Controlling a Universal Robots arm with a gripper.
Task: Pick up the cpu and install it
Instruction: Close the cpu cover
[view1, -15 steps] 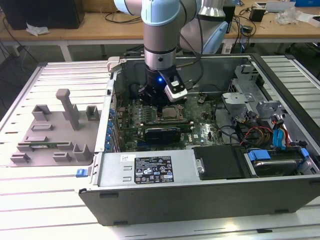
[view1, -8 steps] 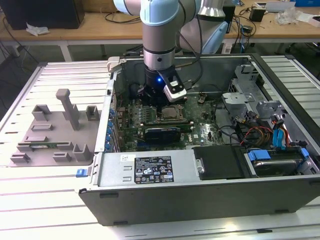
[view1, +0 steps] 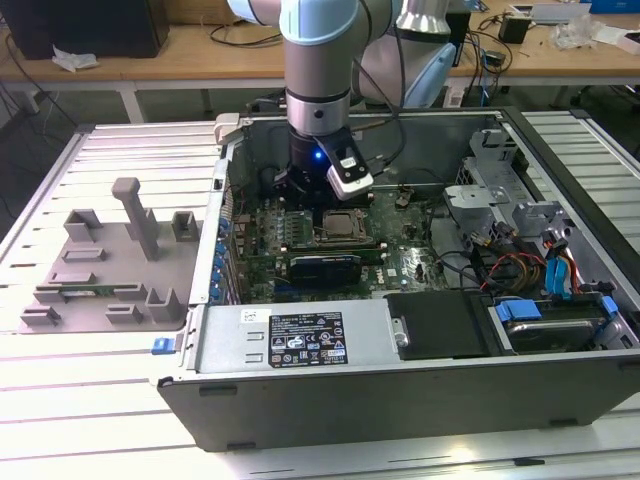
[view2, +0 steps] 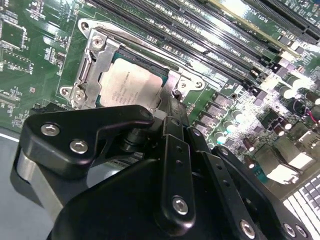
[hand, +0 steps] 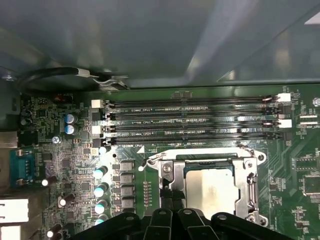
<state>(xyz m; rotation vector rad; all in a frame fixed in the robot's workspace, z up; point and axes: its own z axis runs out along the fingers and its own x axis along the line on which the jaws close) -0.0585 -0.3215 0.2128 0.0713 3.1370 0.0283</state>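
Silver cpu (hand: 215, 187) sits in the socket frame (hand: 250, 170) just ahead of the narrowly closed hand (hand: 171, 184); any nudging should stay gentle and flat.

cpu (view2: 131, 82): pale silver | motherboard (view2: 30, 60): green | arm joint (view1: 318, 25): pale blue | case (view1: 400, 395): grey

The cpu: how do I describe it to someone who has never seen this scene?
Look inside the open computer case at the green motherboard. Beside the long memory slots sits a metal socket frame; the cpu is the pale silver square lying flat within it, unlike the dark chips around.
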